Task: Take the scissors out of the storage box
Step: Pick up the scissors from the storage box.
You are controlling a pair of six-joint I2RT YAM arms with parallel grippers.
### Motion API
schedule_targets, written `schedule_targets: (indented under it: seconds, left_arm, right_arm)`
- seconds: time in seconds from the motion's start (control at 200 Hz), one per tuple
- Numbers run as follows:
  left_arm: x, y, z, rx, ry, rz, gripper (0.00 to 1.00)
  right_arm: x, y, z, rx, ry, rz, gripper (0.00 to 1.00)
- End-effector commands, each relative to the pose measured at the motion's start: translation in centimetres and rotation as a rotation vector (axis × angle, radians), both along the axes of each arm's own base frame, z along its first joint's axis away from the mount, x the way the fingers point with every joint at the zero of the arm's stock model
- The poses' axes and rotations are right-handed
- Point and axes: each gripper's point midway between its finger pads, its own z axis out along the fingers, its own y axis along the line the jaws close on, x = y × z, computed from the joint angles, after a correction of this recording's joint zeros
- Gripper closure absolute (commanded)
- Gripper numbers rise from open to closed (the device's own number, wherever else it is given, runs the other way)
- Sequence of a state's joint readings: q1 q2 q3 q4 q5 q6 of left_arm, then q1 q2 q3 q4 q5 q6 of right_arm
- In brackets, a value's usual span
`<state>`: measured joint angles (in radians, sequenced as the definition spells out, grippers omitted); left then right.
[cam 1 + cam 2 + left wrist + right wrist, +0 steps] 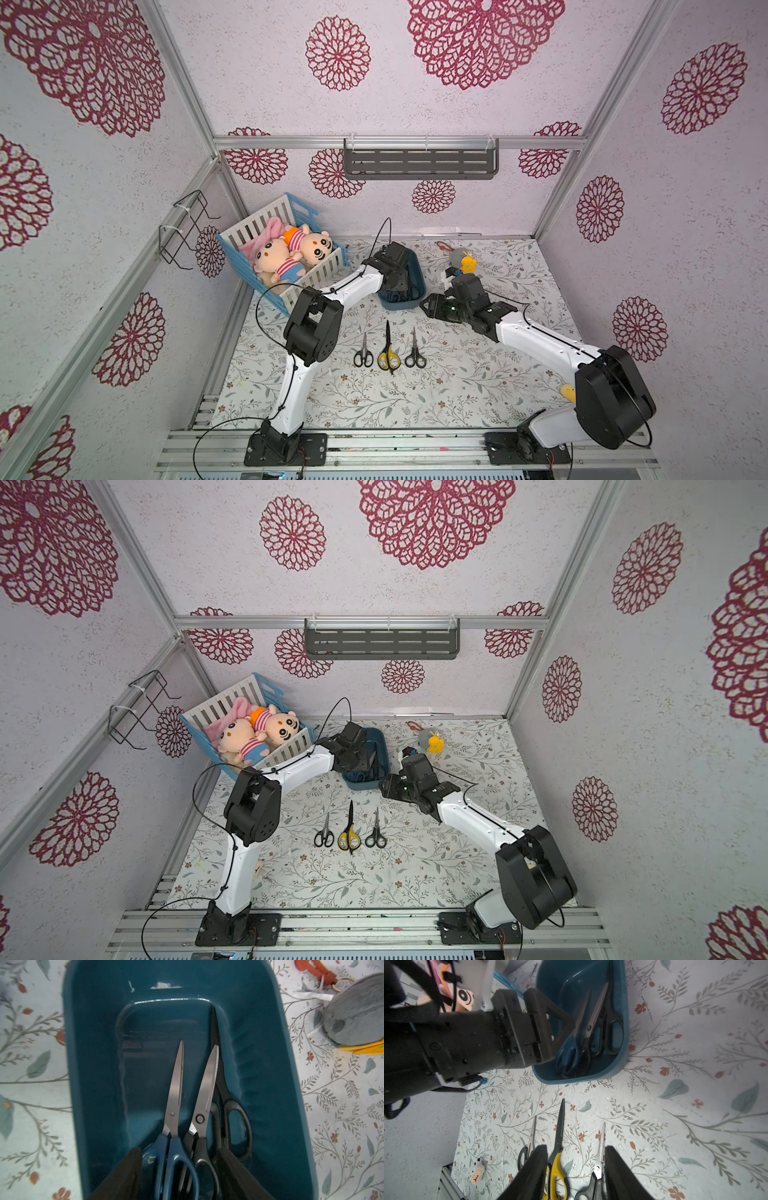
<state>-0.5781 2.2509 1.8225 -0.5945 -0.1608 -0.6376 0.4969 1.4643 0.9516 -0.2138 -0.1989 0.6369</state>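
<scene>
The teal storage box (417,270) (384,750) stands at the back middle of the table. Three scissors lie in it: a blue-handled pair (175,1088), a black-handled pair (207,1084) and an all-black pair (216,1034). My left gripper (178,1153) (399,282) reaches into the box, open, its fingers close on either side of the blue and black handles. Three more scissors lie in a row on the table: black (363,355), yellow-and-black (388,353), black (414,353). My right gripper (576,1172) (426,307) hovers open beside the box, holding nothing.
A white-and-blue slatted crate (249,232) with plush dolls leans at the back left, near my left arm. A grey and yellow plush toy (463,259) lies right of the box. A grey shelf (419,162) hangs on the back wall. A wire rack (187,228) hangs on the left wall.
</scene>
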Motion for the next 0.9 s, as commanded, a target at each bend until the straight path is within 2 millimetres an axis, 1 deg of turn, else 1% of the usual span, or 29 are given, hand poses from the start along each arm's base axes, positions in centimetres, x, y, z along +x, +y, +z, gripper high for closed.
schedule_targets:
  seconds: [0.0,0.13,0.265,0.35,0.41,0.485,0.665,0.76,0.836,0.896]
  left_arm:
    - [-0.2,-0.4,-1.2,-0.016,0.039,0.013,0.4]
    - [-0.1,0.3,-2.7,0.022,0.074,0.03,0.42]
    - [-0.4,0.0,-4.2,0.009,0.126,0.012,0.52]
    - [-0.7,-0.1,-4.8,0.002,0.144,0.017,0.55]
    - [-0.8,-0.2,-5.3,-0.007,0.156,0.021,0.59]
    - [-0.8,-0.3,-5.8,-0.015,0.173,0.024,0.59]
    - [-0.4,-0.6,-7.1,-0.027,0.206,0.019,0.64]
    - [0.0,-0.8,-7.9,-0.055,0.21,0.024,0.69]
    - [0.5,-0.9,-8.4,-0.081,0.214,0.028,0.78]
    - [0.9,-1.2,-8.5,-0.105,0.218,0.023,0.78]
  right_arm:
    - [1.1,0.0,1.3,-0.005,-0.036,0.008,0.51]
    - [1.4,0.0,1.0,-0.007,-0.021,0.011,0.51]
    - [2.0,0.2,1.1,0.01,-0.015,0.024,0.51]
    - [2.4,0.0,1.3,0.01,-0.015,0.023,0.51]
    - [2.6,0.0,1.4,0.012,-0.015,0.024,0.51]
    - [2.8,0.0,1.6,0.022,-0.013,0.027,0.51]
    - [2.9,0.0,1.9,0.032,-0.015,0.029,0.51]
    - [3.1,0.0,1.7,0.037,-0.008,0.027,0.51]
    - [3.3,0.0,1.7,0.04,-0.003,0.028,0.51]
    - [3.4,0.0,1.8,0.042,-0.004,0.027,0.51]
